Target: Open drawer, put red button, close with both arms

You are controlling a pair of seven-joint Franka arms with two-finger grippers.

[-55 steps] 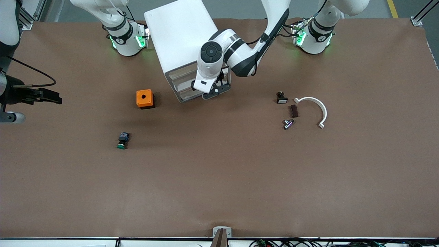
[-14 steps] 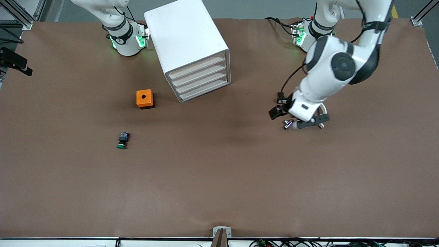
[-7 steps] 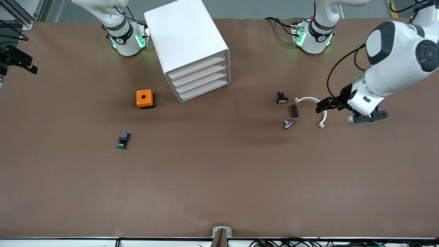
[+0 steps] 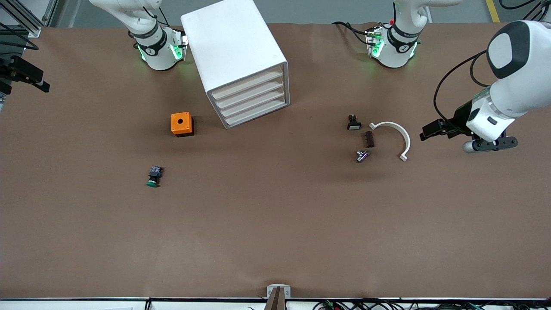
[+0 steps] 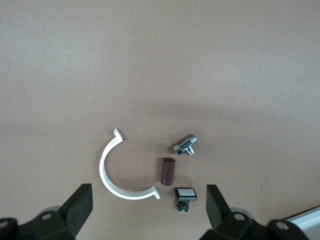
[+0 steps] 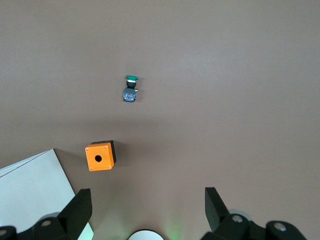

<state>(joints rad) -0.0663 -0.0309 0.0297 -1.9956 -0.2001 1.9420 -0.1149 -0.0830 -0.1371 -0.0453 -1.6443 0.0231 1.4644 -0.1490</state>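
The white cabinet [image 4: 236, 56] stands between the arms' bases, and all of its drawer [image 4: 252, 101] fronts sit flush and shut. The red button is out of view in every frame. My left gripper [image 4: 430, 130] hangs open and empty over bare table, beside the white arc toward the left arm's end. In the left wrist view its fingers [image 5: 80, 207] stand wide apart around nothing. My right gripper [image 4: 32, 79] hovers open and empty at the right arm's end of the table. Its fingers [image 6: 80, 207] are spread in the right wrist view.
An orange box with a hole [image 4: 181, 124] sits beside the cabinet, and a green-capped button [image 4: 153, 176] lies nearer the front camera. Toward the left arm's end lie a white-capped switch [image 4: 354, 123], a brown cylinder [image 4: 369, 139], a metal fitting [image 4: 362, 155] and a white arc [image 4: 394, 135].
The left arm has swung from the cabinet's drawer fronts, over the small parts, out toward its end of the table. The right gripper has drifted slightly. No object has moved.
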